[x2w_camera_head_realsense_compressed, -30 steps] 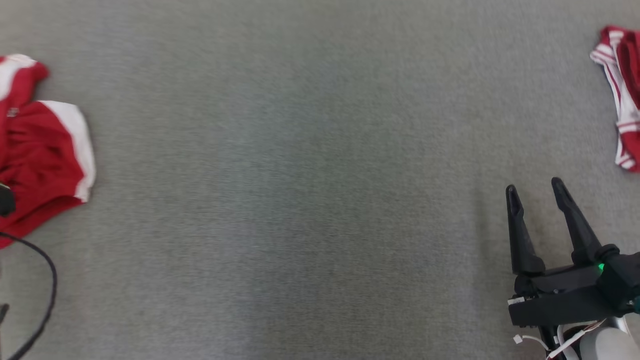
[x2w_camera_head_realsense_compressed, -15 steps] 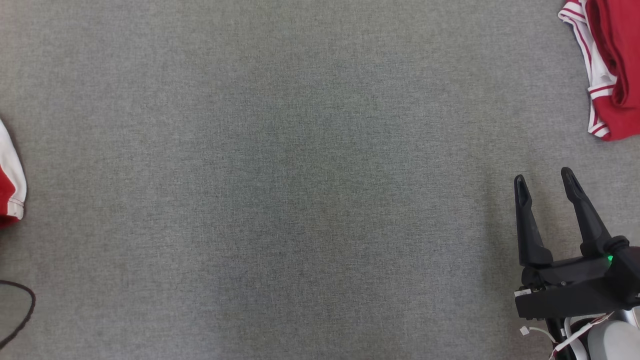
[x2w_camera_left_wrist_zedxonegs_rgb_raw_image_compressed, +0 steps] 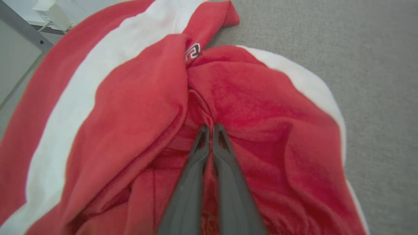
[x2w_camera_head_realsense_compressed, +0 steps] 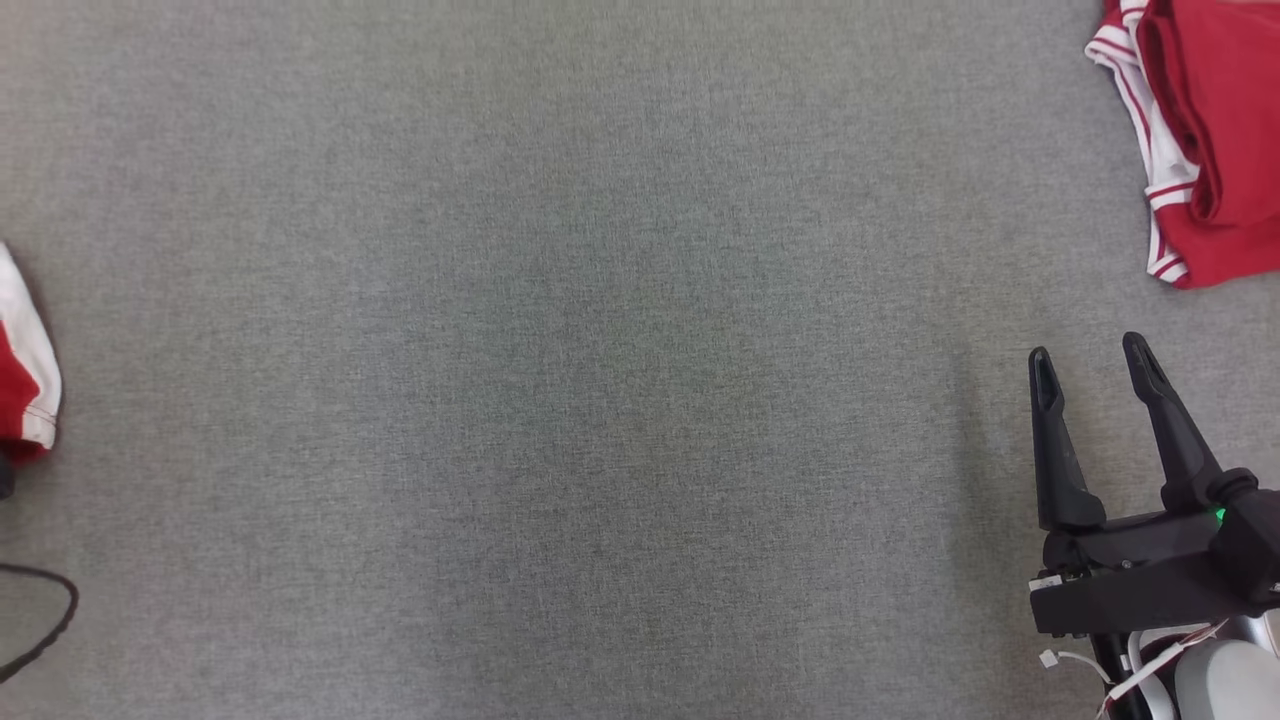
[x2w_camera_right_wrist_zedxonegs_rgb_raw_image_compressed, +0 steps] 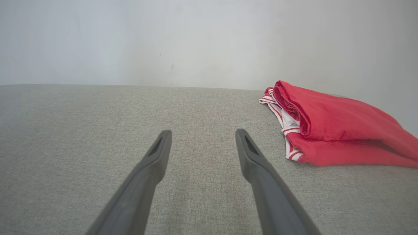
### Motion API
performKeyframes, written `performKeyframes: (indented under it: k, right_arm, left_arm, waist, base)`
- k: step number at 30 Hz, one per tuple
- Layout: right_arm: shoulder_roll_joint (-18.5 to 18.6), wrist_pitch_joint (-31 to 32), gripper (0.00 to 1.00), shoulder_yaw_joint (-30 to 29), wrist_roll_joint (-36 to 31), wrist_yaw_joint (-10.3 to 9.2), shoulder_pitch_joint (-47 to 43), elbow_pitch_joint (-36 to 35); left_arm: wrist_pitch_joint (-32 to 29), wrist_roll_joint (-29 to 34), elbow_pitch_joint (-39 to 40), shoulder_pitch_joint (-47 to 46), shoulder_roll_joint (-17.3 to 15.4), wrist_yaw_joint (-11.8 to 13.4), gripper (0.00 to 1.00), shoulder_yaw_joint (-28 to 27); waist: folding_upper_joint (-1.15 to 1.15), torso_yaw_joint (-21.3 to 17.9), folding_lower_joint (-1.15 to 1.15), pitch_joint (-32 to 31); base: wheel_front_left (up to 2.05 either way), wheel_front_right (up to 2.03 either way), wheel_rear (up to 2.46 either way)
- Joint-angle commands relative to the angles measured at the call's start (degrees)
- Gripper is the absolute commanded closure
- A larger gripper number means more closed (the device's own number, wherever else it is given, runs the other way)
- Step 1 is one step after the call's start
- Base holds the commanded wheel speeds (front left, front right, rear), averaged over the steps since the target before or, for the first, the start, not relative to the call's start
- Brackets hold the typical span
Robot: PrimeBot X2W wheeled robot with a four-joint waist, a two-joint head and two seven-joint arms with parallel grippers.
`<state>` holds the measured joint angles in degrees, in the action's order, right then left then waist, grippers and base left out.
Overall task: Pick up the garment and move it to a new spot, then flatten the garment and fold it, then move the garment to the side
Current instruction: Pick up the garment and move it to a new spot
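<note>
Left wrist view is showing the left gripper [x2w_camera_left_wrist_zedxonegs_rgb_raw_image_compressed: 210, 125] with its two dark fingers pressed together, tips pinching a bunched-up fold of the red garment [x2w_camera_left_wrist_zedxonegs_rgb_raw_image_compressed: 137, 98]. The cloth is puckering right around those tips. The garment is lying crumpled on the gray fabric surface [x2w_camera_left_wrist_zedxonegs_rgb_raw_image_compressed: 375, 49], with a wide white band running across it and a small logo patch near the top. In the head view its white-edged corner is peeking in at the far left edge, with a black cable [x2w_camera_head_realsense_compressed: 50, 620] looping below it. Down at the lower right, the right gripper [x2w_camera_head_realsense_compressed: 1088, 350] is hovering over the gray surface with its fingers spread apart. Right wrist view is looking past those fingers at a folded red piece [x2w_camera_right_wrist_zedxonegs_rgb_raw_image_compressed: 326, 130] with white stripes, sitting near the far right corner, well apart from the crumpled one.
</note>
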<state>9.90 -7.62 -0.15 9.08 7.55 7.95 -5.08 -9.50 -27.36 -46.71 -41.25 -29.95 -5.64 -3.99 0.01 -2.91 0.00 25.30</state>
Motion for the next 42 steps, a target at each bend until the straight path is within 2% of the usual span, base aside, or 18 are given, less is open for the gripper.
performKeyframes:
  k: [1,8,12,20,30,33,34,37,42]
  right_arm:
    - [-0.31,-0.23,0.00,-0.15,-0.04,-0.13,-0.33,0.10]
    - [-1.46,-1.52,0.00,0.15,0.86,-0.13,-1.16,2.88]
    - [-2.30,-2.39,0.00,0.58,1.18,-0.14,-1.83,4.94]
    - [-3.96,-4.37,0.00,0.84,2.10,-0.13,-2.47,8.47]
    - [-5.58,-6.53,0.00,0.45,3.11,-0.13,-3.38,12.64]
    - [-5.86,-6.82,0.00,0.27,2.99,-0.13,-3.60,13.31]
    - [-6.05,-7.12,0.00,-0.37,2.97,-0.13,-4.17,13.82]
    - [-6.24,-7.31,0.00,-0.12,2.88,-0.13,-4.19,14.09]
    - [-6.54,-7.52,0.00,0.11,3.00,-0.13,-4.36,14.42]
  left_arm:
    - [0.74,0.36,-0.04,-0.69,-0.07,-0.19,1.00,0.11]
    - [8.88,1.87,4.40,-3.58,0.18,-0.15,1.00,0.94]
    - [11.06,3.27,9.33,-5.38,1.15,0.10,1.00,2.81]
    - [8.89,3.03,24.02,-7.24,4.63,0.19,1.00,6.13]
    - [2.22,2.06,39.54,-7.59,11.80,1.21,1.00,13.15]
    - [1.37,1.65,41.58,-7.21,14.32,1.26,1.00,15.56]
    - [0.99,1.26,41.89,-6.57,17.49,0.71,1.00,19.17]
    - [1.07,0.88,41.03,-4.90,20.18,0.25,1.00,22.56]
    - [1.92,1.67,38.69,-0.73,20.96,-0.24,1.00,26.16]
  waist:
    - [-0.01,0.14,0.00,-0.89]
    - [-0.01,0.78,0.00,-5.77]
    - [-0.01,0.77,0.00,-8.87]
    - [-0.01,-1.88,0.00,-12.99]
    - [-0.01,-9.89,0.00,-15.83]
    - [-0.01,-12.33,0.00,-16.39]
    - [-0.01,-14.48,0.00,-16.75]
    - [-0.01,-15.85,0.00,-16.77]
    - [-0.01,-16.43,0.00,-16.41]
  base:
    - [0.00,0.00,0.00]
    - [0.00,0.00,0.00]
    - [0.00,0.00,0.00]
    - [0.00,0.00,0.00]
    - [0.00,0.00,0.00]
    - [0.00,0.00,0.00]
    - [0.00,0.00,0.00]
    - [0.00,0.00,0.00]
    - [0.00,0.00,0.00]
